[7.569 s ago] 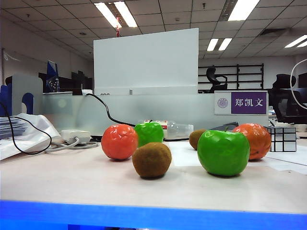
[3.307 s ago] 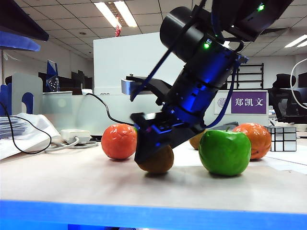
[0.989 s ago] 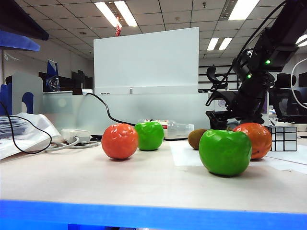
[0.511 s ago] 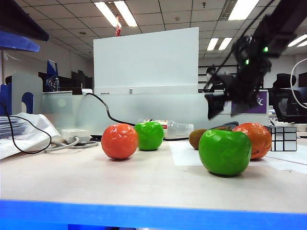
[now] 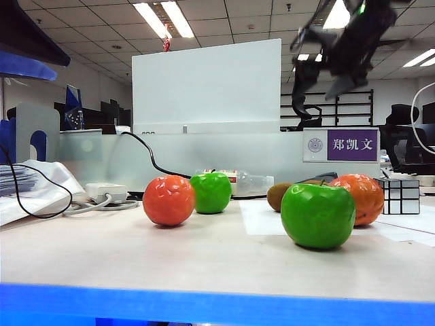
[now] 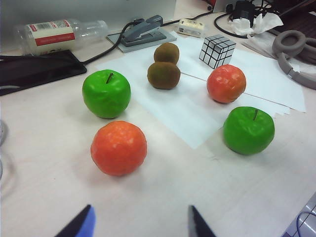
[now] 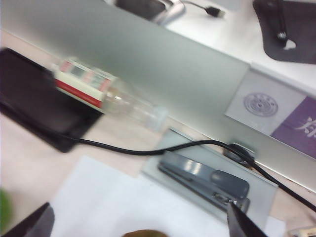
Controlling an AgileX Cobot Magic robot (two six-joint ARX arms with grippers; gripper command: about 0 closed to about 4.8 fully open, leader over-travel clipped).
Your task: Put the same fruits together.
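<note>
The two fuzzy brown kiwis (image 6: pixel 164 75) are paired touching at twelve o'clock, while the glossy green apples (image 6: pixel 106 93) and dimpled orange mandarins (image 6: pixel 118 147) are left apart, with the raised right gripper (image 5: pixel 319 71) and left gripper (image 6: pixel 140 227) both spread empty

Two brown kiwis (image 6: pixel 164 66) are seen touching each other on white paper sheets (image 6: pixel 197 106) spread over the table (image 6: pixel 44 148). One mandarin (image 6: pixel 226 83) is set on the paper beside a mirror cube (image 6: pixel 217 50); the other mandarin (image 6: pixel 118 148) is on bare table, near a green apple (image 6: pixel 106 93). The second apple (image 6: pixel 248 130) is placed at the paper's edge. The left gripper (image 6: pixel 139 226) is held above the table with its fingertips (image 6: pixel 81 224) parted and nothing between them.
</note>
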